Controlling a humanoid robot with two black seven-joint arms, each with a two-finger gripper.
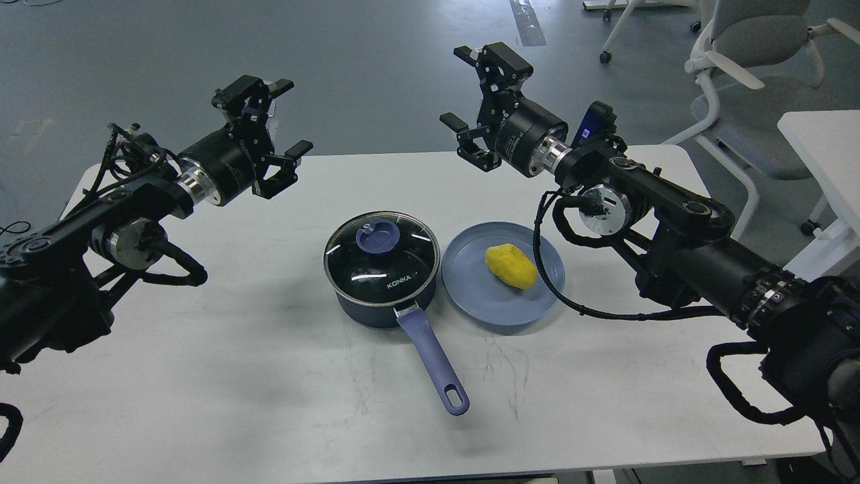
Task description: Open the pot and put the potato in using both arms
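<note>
The dark blue pot [383, 296] stands at the table's middle with its glass lid [380, 252] on, blue knob [377, 237] on top, and the lavender handle [435, 359] pointing toward me. The yellow potato [511, 266] lies on a light blue plate [484, 296] just right of the pot. My left gripper [287, 115] hangs open above the table's far left, well up and left of the pot. My right gripper [459, 86] is open too, raised above the far edge behind the plate. Neither holds anything.
The white table [269, 376] carries only the pot and plate. A black cable [551, 289] from my right arm droops over the plate's right rim. A white office chair [752, 74] and a second white table [823, 144] stand at the right.
</note>
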